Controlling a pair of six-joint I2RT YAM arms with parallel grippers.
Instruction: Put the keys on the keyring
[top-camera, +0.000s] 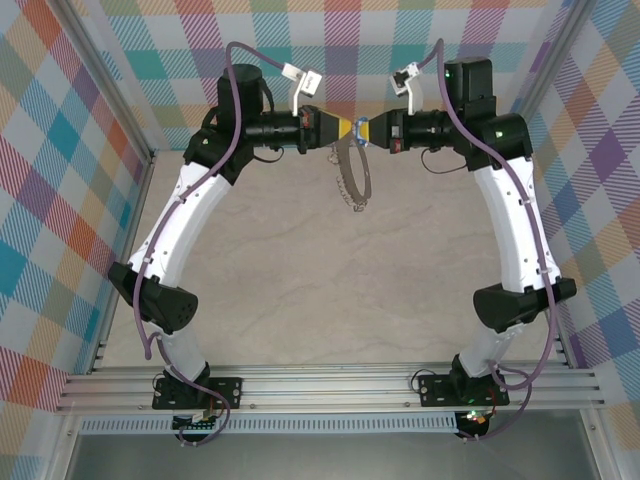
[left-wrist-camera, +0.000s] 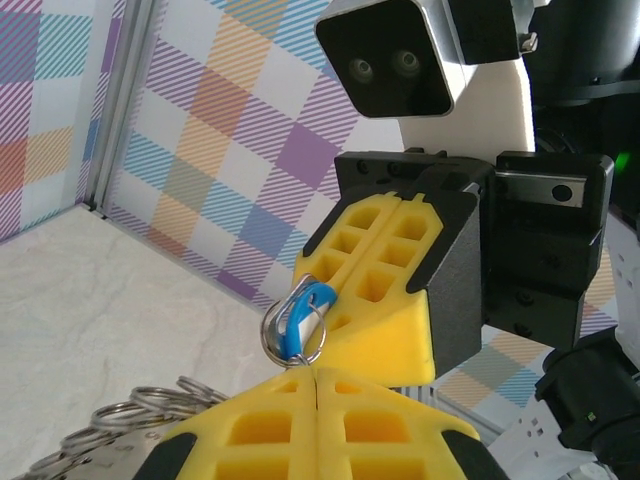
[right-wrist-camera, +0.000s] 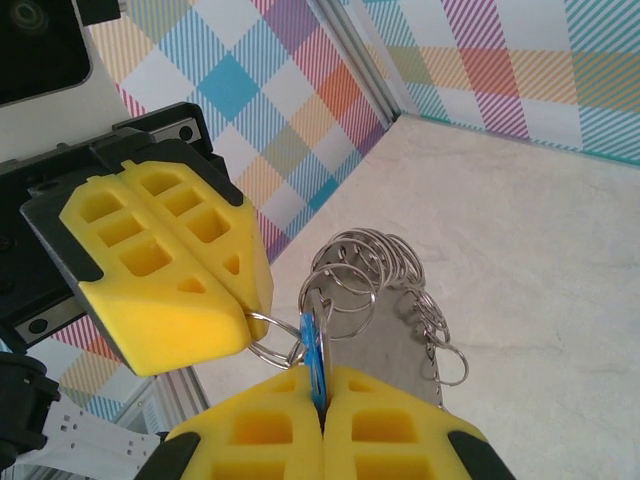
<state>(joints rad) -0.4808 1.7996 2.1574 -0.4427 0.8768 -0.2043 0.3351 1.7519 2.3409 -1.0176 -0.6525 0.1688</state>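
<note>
threading keys (right-wrist-camera: 312, 345), upper centre: right gripper (right-wrist-camera: 322, 390) clamps tag, left gripper (right-wrist-camera: 247, 305) clamps keyring (right-wrist-camera: 350, 262) loop; feed slowly, aligned.

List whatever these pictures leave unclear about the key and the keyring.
- Metal blade of the key: right wrist view, buried between the shut fingers of the right gripper; just the blue tag sticks out.
- Whether the key is threaded onto the keyring: top view, too small, both fingertips crowd the join.
- Keyring's lower part: left wrist view, cut off by the bottom edge beside the left gripper.
</note>
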